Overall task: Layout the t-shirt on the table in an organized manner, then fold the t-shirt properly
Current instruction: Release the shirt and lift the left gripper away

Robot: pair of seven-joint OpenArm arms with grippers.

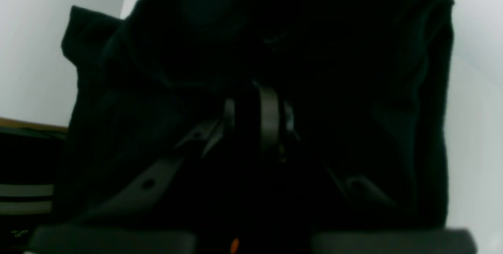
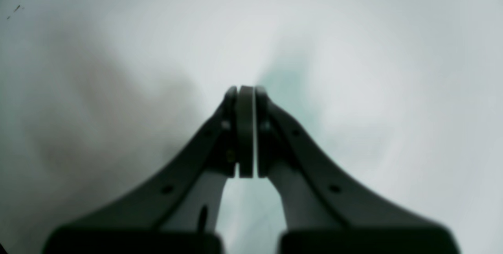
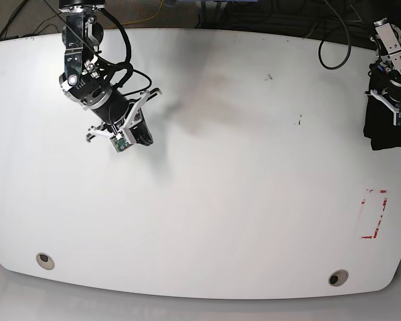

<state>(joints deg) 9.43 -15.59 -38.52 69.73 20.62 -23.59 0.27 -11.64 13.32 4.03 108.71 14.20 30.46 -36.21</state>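
Left gripper point(image 1: 257, 116) is clamping the bunched black t-shirt point(image 3: 387, 124) at the far right edge of the white bench point(image 3: 240, 200), the cloth hanging from its jaws. Right gripper point(image 2: 246, 128) is hovering closed and empty over the bench's far left.

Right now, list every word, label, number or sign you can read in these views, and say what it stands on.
No text can be read in any view.
The t-shirt held by the left gripper: dark and blurred, no lettering legible.
The table: only a red rectangular outline mark, no words or numbers.
The right gripper: no label visible.
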